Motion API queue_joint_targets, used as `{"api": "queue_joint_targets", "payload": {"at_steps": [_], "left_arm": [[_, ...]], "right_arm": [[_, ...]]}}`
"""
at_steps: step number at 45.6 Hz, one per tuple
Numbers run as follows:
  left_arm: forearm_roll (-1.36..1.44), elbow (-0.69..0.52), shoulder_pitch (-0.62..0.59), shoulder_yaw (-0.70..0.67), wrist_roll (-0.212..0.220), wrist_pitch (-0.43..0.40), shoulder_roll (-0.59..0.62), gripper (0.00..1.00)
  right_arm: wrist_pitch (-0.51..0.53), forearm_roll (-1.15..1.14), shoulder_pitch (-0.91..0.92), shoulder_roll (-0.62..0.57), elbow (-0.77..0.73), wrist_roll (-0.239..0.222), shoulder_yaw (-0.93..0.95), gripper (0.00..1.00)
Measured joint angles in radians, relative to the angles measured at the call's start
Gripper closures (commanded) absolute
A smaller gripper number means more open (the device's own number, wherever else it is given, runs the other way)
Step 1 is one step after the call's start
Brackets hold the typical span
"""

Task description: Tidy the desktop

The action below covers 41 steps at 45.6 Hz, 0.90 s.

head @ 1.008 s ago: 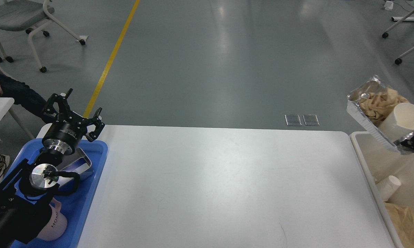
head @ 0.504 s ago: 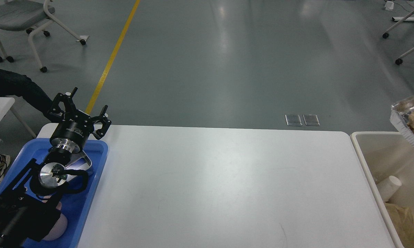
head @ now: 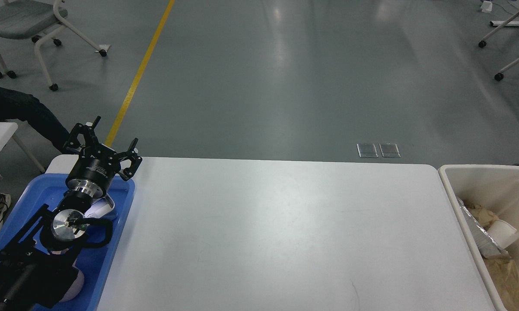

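Desktop [head: 285,233]: white, fills the middle of the head view between two containers. Blue tray [head: 121,203] abuts its left edge; cream bin [head: 453,198] abuts its right, containing a foil tray [head: 479,233], a paper cup [head: 503,233] and brown paper [head: 507,276]. Left gripper [head: 103,144] hangs above the blue tray's far end, fingers spread, holding nothing. Right gripper out of frame.

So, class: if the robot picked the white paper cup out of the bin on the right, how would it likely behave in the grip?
The paper cup looks thin-walled and empty, so probably light and easily crushed. It lies on its side among foil and crumpled paper in the bin, so it may roll or shift when touched. Its smooth round wall could slip.
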Motion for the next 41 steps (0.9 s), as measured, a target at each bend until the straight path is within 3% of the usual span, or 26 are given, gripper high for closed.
{"api": "queue_joint_targets", "payload": {"at_steps": [10,16,26,34,41], "left_arm": [[0.0,0.0,0.008,-0.001,0.001,0.004,0.012,0.04],[0.001,0.0,0.011,-0.002,0.001,0.004,0.019,0.04],[0.002,0.0,0.013,-0.005,-0.003,0.002,0.024,0.04],[0.001,-0.003,0.014,-0.013,-0.004,0.001,0.022,0.04],[0.0,-0.015,0.04,-0.031,-0.004,0.0,0.022,0.04]], "right_arm": [[-0.119,-0.053,0.038,0.139,-0.008,0.005,0.135,0.0],[-0.135,-0.056,0.148,0.209,0.003,0.066,0.21,0.0],[-0.132,-0.039,0.189,0.348,0.114,0.089,0.606,0.0],[-0.121,-0.036,0.108,0.531,0.125,0.086,0.905,0.0],[-0.088,-0.035,0.0,0.645,0.13,0.078,1.051,0.0]]}}
